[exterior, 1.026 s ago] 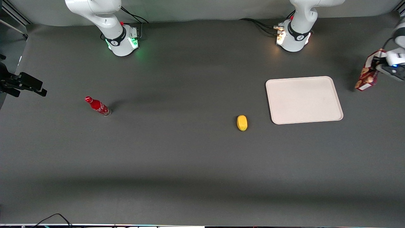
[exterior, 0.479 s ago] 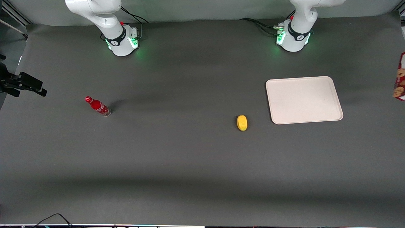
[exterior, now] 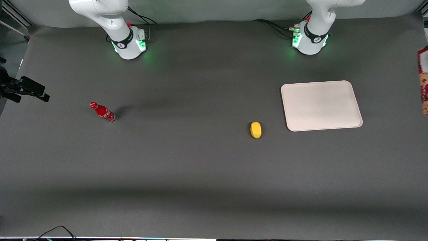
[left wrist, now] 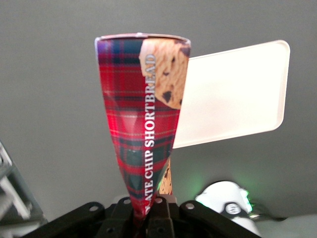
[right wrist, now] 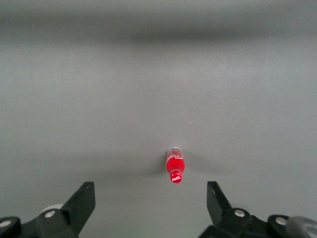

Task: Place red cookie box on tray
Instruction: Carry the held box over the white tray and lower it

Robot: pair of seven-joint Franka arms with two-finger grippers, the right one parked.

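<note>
My left gripper [left wrist: 147, 208] is shut on the red cookie box [left wrist: 143, 124], a red tartan carton printed with chocolate-chip cookies that hangs high above the table. The front view catches only a sliver of the box [exterior: 424, 78], at its edge at the working arm's end, and the gripper itself is out of that frame. The tray [exterior: 321, 105] is a large pale cream rectangle lying flat on the table with nothing on it. In the left wrist view the tray [left wrist: 237, 99] lies far below, partly covered by the box.
A yellow lemon-like object [exterior: 255, 129] lies near the tray's corner, nearer the front camera. A small red bottle [exterior: 103, 112] stands toward the parked arm's end. Both arm bases [exterior: 309, 36] sit at the table's back edge.
The gripper with the box has risen and swung out past the edge of the front view; only a strip of the box still shows there. The working arm's base light went from orange to green.
</note>
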